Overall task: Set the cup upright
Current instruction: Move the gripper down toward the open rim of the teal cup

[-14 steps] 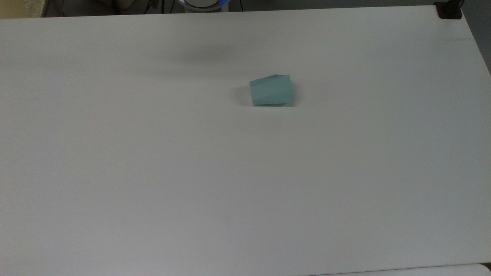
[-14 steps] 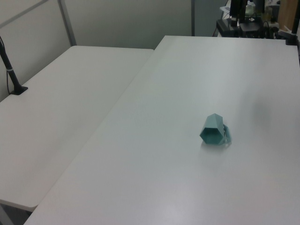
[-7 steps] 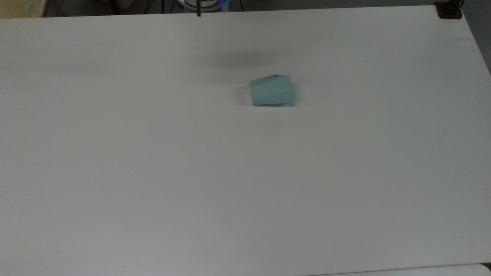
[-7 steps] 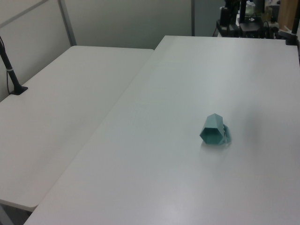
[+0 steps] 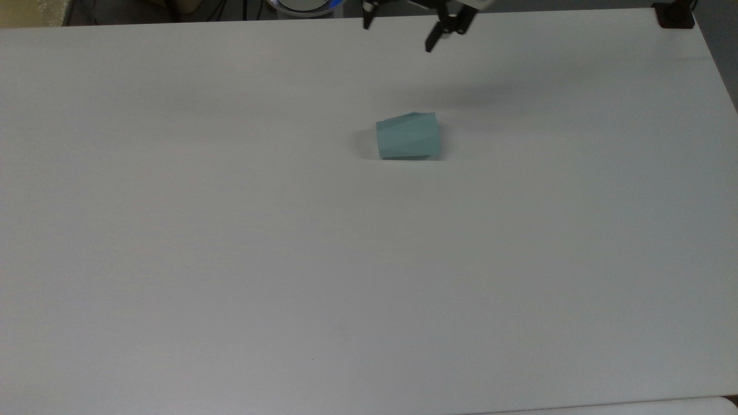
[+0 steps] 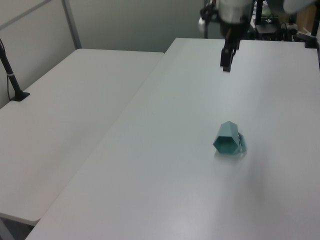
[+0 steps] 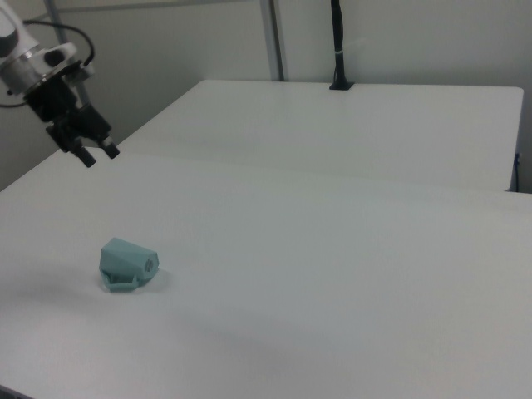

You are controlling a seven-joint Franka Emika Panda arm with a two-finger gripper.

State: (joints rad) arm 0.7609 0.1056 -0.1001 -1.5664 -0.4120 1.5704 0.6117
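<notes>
The pale teal cup (image 5: 407, 136) lies on its side on the white table (image 5: 288, 259), its faceted wall facing up in the top view. A hexagonal end faces the camera in the left view, where the cup (image 6: 228, 139) has its flat handle (image 6: 242, 145) low against the tabletop. In the right view the cup (image 7: 127, 263) rests near the table's left part. My gripper (image 5: 398, 36) hangs open above the table's far edge, well apart from the cup, with nothing between its black fingers. It also appears in the left view (image 6: 227, 60) and the right view (image 7: 100, 156).
A second white table (image 6: 65, 125) adjoins this one. A black post with a clamp (image 6: 12, 75) stands on the second table's far side, also seen as the post (image 7: 337, 50). Another black clamp (image 5: 674, 17) grips the table corner. The robot base (image 5: 305, 4) sits behind the far edge.
My gripper has come into view over the far edge, travelling toward the top view's right, and its shadow has shifted the same way. The cup has not moved.
</notes>
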